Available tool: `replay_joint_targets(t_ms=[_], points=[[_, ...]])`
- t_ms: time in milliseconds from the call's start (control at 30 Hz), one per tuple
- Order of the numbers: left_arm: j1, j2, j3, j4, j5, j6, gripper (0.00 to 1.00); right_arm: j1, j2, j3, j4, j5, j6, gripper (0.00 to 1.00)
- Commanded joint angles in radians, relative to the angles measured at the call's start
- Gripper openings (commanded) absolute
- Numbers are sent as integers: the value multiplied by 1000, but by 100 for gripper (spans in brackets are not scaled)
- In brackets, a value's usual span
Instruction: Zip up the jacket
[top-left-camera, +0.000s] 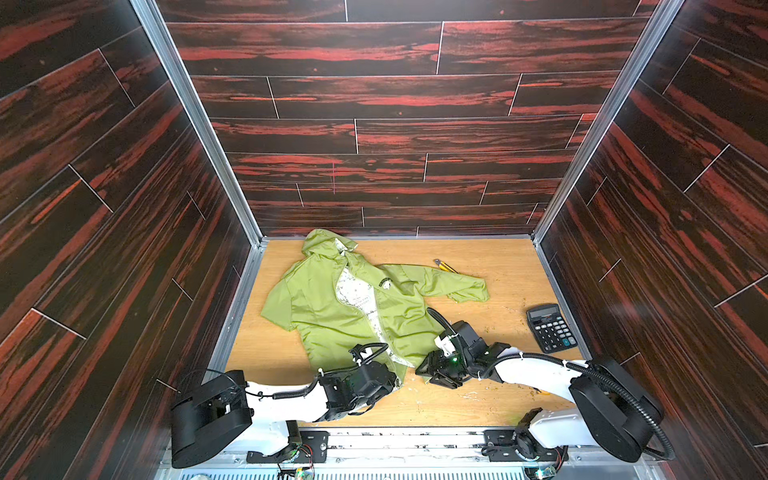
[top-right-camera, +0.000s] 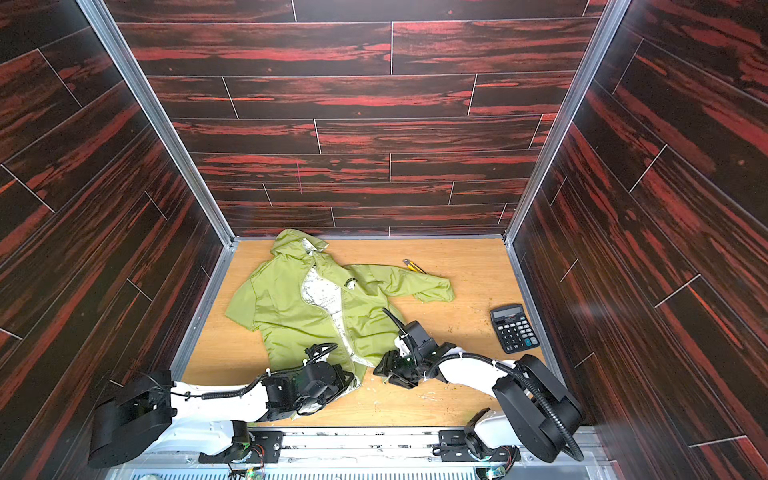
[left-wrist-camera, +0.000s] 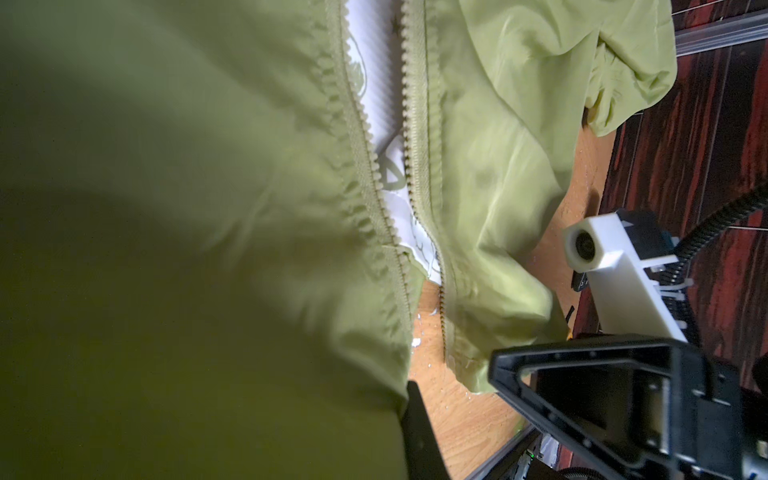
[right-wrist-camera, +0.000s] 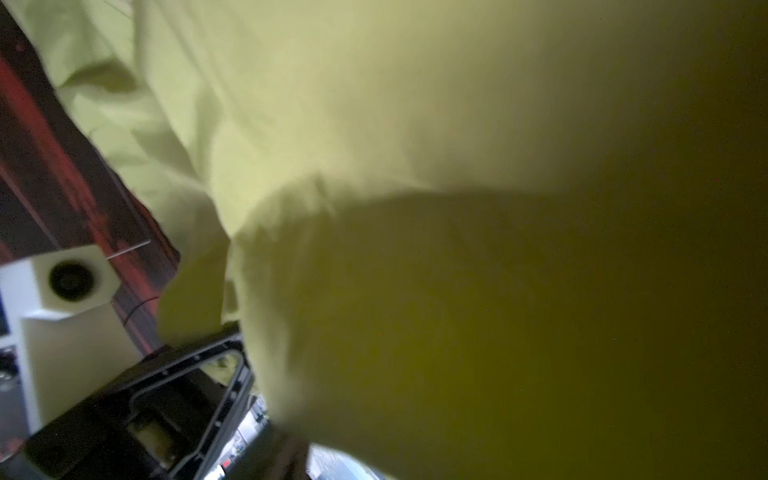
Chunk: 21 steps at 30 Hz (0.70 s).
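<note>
The jacket (top-left-camera: 332, 307) hem sits in the left tool (top-left-camera: 395, 380).

Both arms, the left arm (top-left-camera: 291, 405) and the right arm (top-left-camera: 536, 374), have smooth white links between big black rounded joint housings (top-left-camera: 611, 409), and a black ribbed cable hose (top-left-camera: 544, 357) runs along each, tied with white zip ties (top-left-camera: 520, 355). The right gripper (top-left-camera: 435, 371) is black, its fingers (left-wrist-camera: 582, 353) are hollow triangle frames with small screws, and a small green light (top-left-camera: 454, 358) shines beside it; each wrist carries a white camera block (left-wrist-camera: 590, 249) with a round dark lens
</note>
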Motion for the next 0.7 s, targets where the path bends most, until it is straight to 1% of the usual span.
replay_joint_targets(t_ms=[0, 33, 67, 167, 267, 367, 400, 500, 667], points=[[3, 10, 12, 18, 7, -2, 0, 4, -42, 3, -59, 76, -27, 86], [4, 12, 14, 17, 10, 1, 0, 5, -42, 3, -56, 81, -33, 94], [4, 12, 15, 17, 12, 3, 0, 5, -40, 5, -54, 82, -43, 99], [4, 9, 16, 18, 12, 3, 0, 11, -27, 15, -48, 70, -72, 99], [4, 3, 11, 18, 7, 0, 0, 24, -31, 38, -87, 98, -106, 97], [4, -2, 4, 21, 4, -4, 0, 28, -11, 74, -144, 113, -136, 87], [3, -5, 4, 20, 1, -3, 0, 32, -2, 85, -160, 118, -144, 81], [4, -10, 2, 21, -2, -4, 0, 51, 15, 105, -177, 125, -159, 70], [4, -8, 3, 22, -4, -6, 0, 79, 56, 133, -200, 136, -170, 59]])
